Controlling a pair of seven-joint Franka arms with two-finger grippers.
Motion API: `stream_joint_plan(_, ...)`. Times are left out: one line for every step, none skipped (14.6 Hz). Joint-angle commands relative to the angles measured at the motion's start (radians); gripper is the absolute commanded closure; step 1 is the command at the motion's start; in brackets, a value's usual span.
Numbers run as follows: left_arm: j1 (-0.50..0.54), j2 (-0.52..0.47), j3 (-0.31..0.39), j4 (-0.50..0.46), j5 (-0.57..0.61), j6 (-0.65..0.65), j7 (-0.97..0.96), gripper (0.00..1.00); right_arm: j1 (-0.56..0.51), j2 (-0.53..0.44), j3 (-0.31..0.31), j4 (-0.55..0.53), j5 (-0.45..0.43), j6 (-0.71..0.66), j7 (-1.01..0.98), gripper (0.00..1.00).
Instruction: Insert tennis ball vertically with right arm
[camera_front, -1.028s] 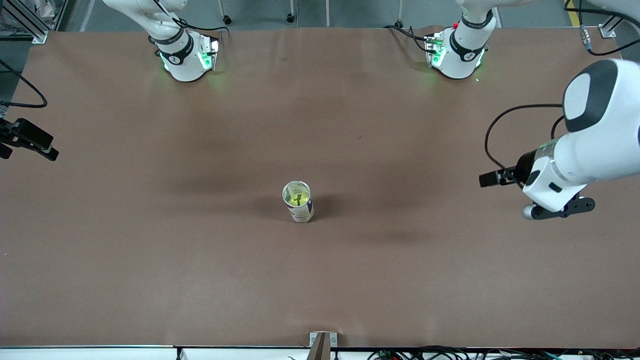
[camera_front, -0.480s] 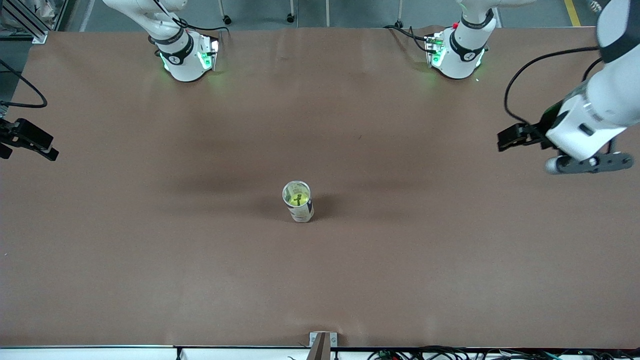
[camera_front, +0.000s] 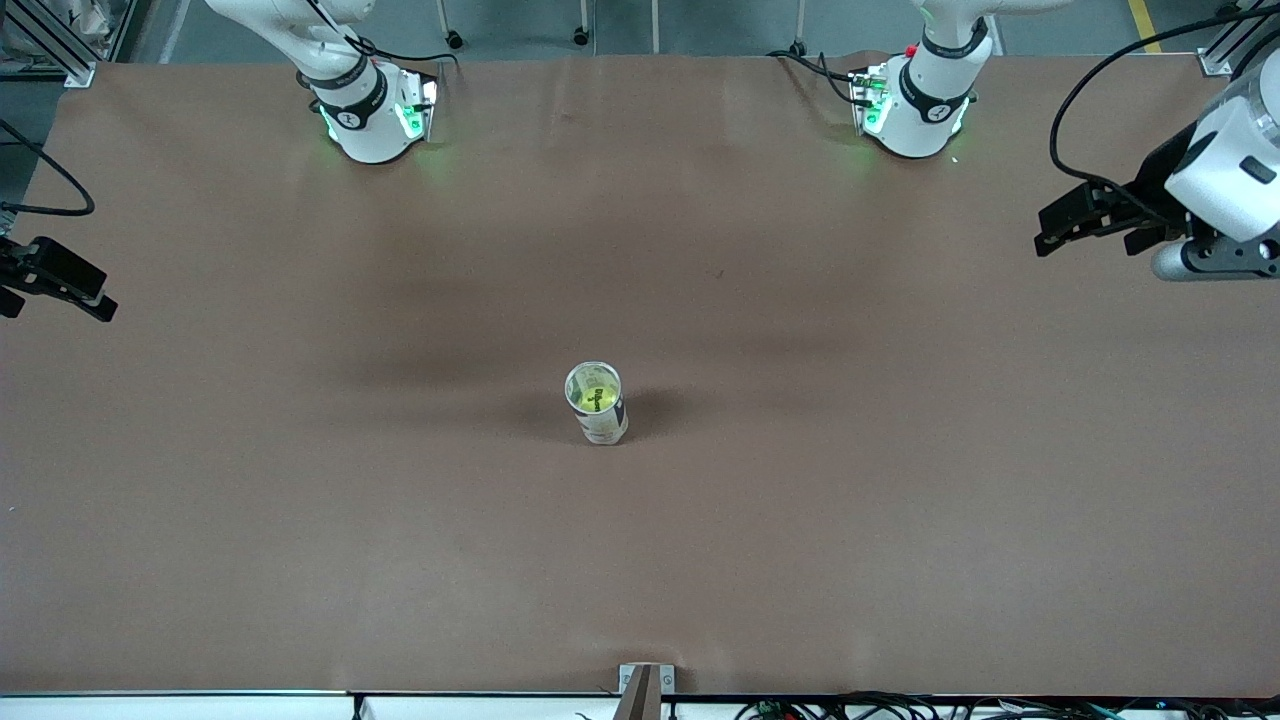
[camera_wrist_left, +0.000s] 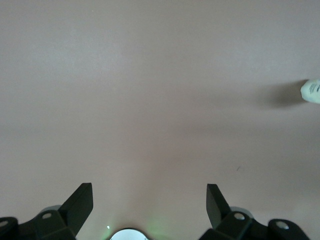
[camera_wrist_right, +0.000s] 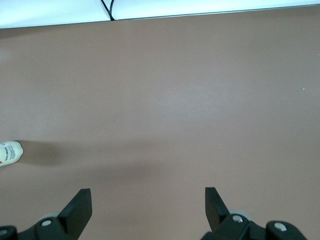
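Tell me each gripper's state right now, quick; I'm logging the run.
Left gripper: open, holding nothing, over the table.
Right gripper: open, holding nothing, over the table.

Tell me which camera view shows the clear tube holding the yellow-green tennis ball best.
The front view: the clear plastic tube stands upright mid-table, whole, its open top showing the yellow-green tennis ball inside. The left wrist view and the right wrist view each catch only a white sliver of it at the picture's edge.
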Motion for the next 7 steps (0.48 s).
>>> stream_joint_plan(0.004,-0.080,0.004,-0.085,0.018,0.004,0.066,0.00,-0.011,0.008,0.007,0.016,0.002,-0.001,-0.002,0.00)
stream_joint_plan(0.005,-0.097,0.004,-0.102,0.018,0.005,0.103,0.00,-0.011,0.008,0.007,0.016,0.002,-0.003,-0.002,0.00)
stream_joint_plan(0.005,-0.108,0.004,-0.112,0.018,0.006,0.116,0.00,-0.011,0.008,0.007,0.016,0.002,-0.003,-0.002,0.00)
stream_joint_plan(0.005,-0.114,0.006,-0.114,0.018,0.006,0.114,0.00,-0.011,0.008,0.007,0.016,0.002,-0.003,-0.002,0.00)
stream_joint_plan(0.007,-0.128,0.006,-0.117,0.018,0.006,0.108,0.00,-0.011,0.008,0.007,0.016,0.002,-0.003,-0.002,0.00)
stream_joint_plan(0.021,-0.148,0.004,-0.134,0.018,0.011,0.106,0.00,-0.013,0.009,0.007,0.016,0.002,-0.003,-0.002,0.00)
stream_joint_plan(0.024,-0.167,0.004,-0.148,0.018,0.023,0.106,0.00,-0.013,0.009,0.007,0.016,0.002,-0.003,-0.002,0.00)
